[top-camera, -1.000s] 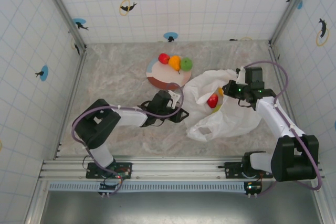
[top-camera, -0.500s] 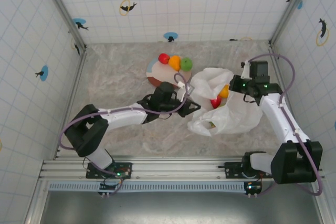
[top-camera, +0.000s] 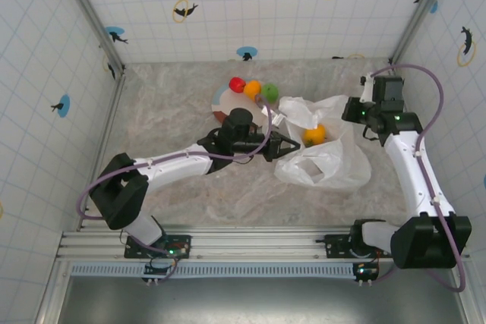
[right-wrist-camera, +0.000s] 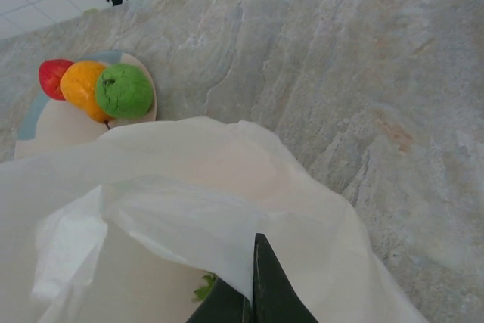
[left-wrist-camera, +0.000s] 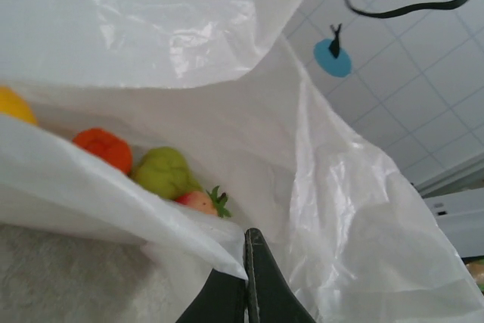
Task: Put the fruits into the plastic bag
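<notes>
At the plastic bag (top-camera: 323,158) rim, now clamps film (left tool (left-wrist-camera: 243,262), apart before). Joins the pinch of right tool (right-wrist-camera: 252,274); opens mouth for fruits (top-camera: 253,89).

I count seven fruits in sight. Three sit on the one plate (top-camera: 225,99) toward the far edge of the worktop (top-camera: 167,111): one red apple (top-camera: 237,83), one orange (top-camera: 253,89), one green apple (top-camera: 269,92). Four lie inside the one plastic bag (top-camera: 334,165): one yellow fruit (left-wrist-camera: 11,104), a second orange (left-wrist-camera: 104,147), one yellow-green pear (left-wrist-camera: 165,172) and one strawberry (left-wrist-camera: 200,200).
</notes>
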